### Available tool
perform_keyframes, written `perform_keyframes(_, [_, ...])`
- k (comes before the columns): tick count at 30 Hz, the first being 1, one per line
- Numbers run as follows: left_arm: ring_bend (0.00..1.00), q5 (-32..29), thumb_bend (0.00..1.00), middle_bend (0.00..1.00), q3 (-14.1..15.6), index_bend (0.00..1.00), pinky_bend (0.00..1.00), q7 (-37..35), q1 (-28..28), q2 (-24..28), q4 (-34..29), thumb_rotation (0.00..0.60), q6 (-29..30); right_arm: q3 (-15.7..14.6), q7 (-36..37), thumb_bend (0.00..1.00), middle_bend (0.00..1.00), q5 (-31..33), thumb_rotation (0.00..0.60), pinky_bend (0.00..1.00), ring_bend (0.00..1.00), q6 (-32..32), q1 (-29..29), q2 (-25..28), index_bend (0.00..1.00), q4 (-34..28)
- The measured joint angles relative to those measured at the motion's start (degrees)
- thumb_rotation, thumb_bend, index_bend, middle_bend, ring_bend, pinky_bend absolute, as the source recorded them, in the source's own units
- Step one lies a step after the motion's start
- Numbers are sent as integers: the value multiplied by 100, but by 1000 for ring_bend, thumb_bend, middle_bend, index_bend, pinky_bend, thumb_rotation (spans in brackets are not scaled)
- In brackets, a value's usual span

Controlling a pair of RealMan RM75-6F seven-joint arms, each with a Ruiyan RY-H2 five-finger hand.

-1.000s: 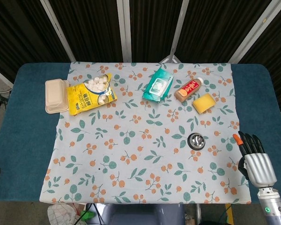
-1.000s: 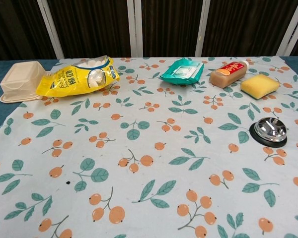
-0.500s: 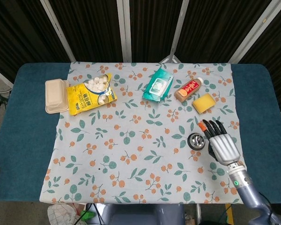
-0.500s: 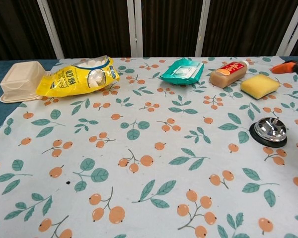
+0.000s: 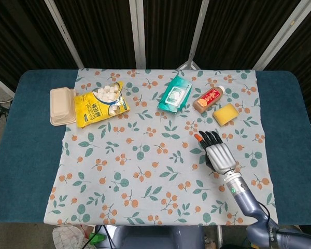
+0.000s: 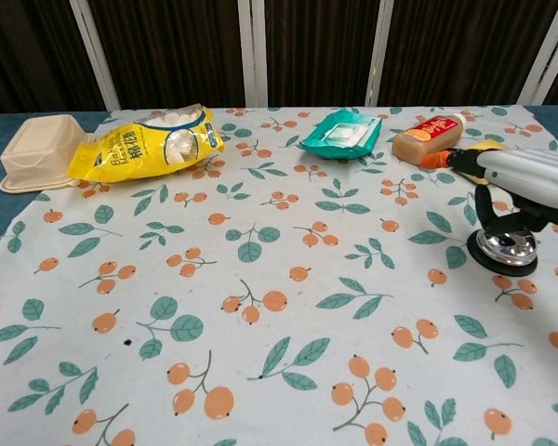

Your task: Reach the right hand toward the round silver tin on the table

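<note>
The round silver tin (image 6: 505,247) sits on its black base at the right of the flowered cloth (image 6: 260,279). My right hand (image 6: 523,179) hovers just above it with its fingers stretched out flat and pointing left, holding nothing. From the head view the right hand (image 5: 216,152) covers the tin almost wholly, orange fingertip toward the table's middle. The head view shows only a dark bit of my left hand at its left edge.
Along the far side lie a beige foam box (image 5: 62,106), a yellow snack bag (image 5: 100,105), a teal wipes pack (image 5: 175,93), a brown bottle (image 5: 208,98) and a yellow sponge (image 5: 225,113). The blue table (image 5: 26,135) shows around the cloth.
The right hand has swept in from the table's right edge toward the left and forward, and now hangs over the silver tin. Nothing else moved.
</note>
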Motion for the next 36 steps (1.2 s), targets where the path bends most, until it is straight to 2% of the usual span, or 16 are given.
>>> perform_keyframes(8, [0, -74, 467, 0, -17, 27, 73, 104, 2, -21, -11, 600, -13, -160, 534, 978, 0, -248, 600, 0, 0, 76, 136, -509, 95, 1053])
perform_keyframes(17, [0, -141, 467, 0, -25, 31, 73, 310, -24, -83, -48, 600, -65, -427, 1225, 978, 0, -484, 600, 0, 0, 137, 166, -837, 95, 1847])
perform_keyframes(32, [0, -175, 467, 0, -8, 33, 73, 435, -44, -122, -87, 600, -120, -637, 1839, 978, 0, -645, 600, 0, 0, 153, 181, -1166, 95, 2478])
perform_keyframes(36, [0, -167, 467, 0, -1, 33, 73, 413, -42, -108, -93, 600, -121, -639, 1832, 977, 0, -692, 600, 0, 0, 228, 198, -1146, 95, 2454])
